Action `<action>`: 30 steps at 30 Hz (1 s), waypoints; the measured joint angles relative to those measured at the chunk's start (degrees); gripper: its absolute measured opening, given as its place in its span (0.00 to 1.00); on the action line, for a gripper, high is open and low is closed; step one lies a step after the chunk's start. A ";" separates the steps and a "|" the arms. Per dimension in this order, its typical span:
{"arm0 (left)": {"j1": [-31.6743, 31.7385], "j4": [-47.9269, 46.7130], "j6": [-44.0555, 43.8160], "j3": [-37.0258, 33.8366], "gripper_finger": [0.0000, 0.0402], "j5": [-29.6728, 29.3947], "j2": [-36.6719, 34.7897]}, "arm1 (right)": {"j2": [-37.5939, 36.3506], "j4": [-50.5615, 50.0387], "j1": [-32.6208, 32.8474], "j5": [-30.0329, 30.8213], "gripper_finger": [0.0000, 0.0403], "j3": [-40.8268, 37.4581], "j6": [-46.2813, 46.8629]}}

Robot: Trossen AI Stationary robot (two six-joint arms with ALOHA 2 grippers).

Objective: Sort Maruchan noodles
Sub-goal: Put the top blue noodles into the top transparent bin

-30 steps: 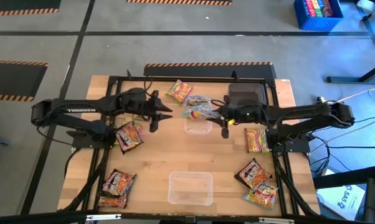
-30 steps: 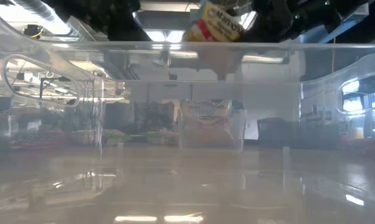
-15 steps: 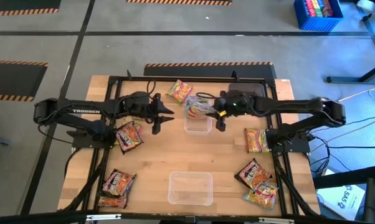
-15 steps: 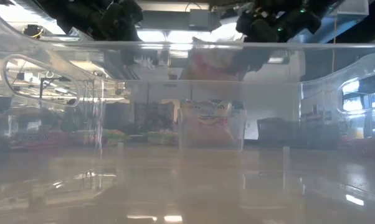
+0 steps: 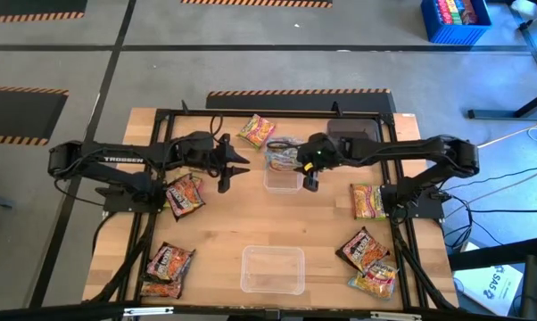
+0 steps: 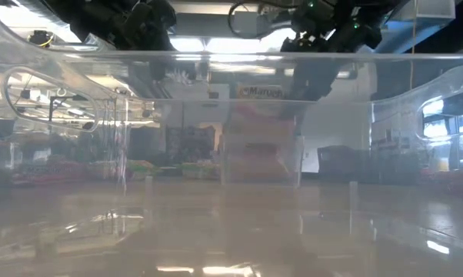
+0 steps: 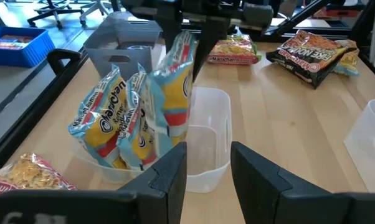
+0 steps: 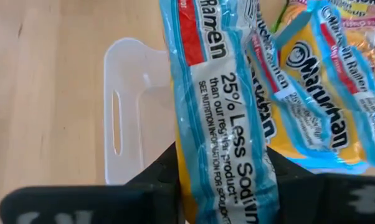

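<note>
a blue-orange packet (image 8: 225, 118) is being held upright by the right gripper (image 5: 309, 169), its fingers closed on the packet's upper edge, over the far tub (image 5: 284, 178) near the middle of the table (image 5: 224, 241). in the left wrist view the packet (image 7: 175, 93) is being lowered into the tub (image 7: 212, 149) beside two more blue-orange packets (image 7: 116, 118) that are leaning against the tub's far-left side. the left gripper (image 5: 226, 166) is being kept just left of the tub, above the table; its fingers (image 7: 169, 174) are parted with a narrow gap and nothing is being gripped.

a yellow-green-red packet (image 5: 257, 131) is lying far of the tub, and another (image 5: 367, 201) is lying on the right side. a maroon packet (image 5: 185, 194) is lying under the left arm. two maroon packets (image 5: 166, 265) are lying at the near left. a maroon packet (image 5: 362, 249) is resting on the near right with a yellow one (image 5: 375, 279) beside it. a second clear tub (image 5: 272, 269) is sitting at the near middle.
</note>
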 joint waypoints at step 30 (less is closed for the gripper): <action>0.00 0.47 -0.06 0.00 0.29 -0.38 0.00 | 8.63 2.21 0.02 7.83 0.49 0.07 0.59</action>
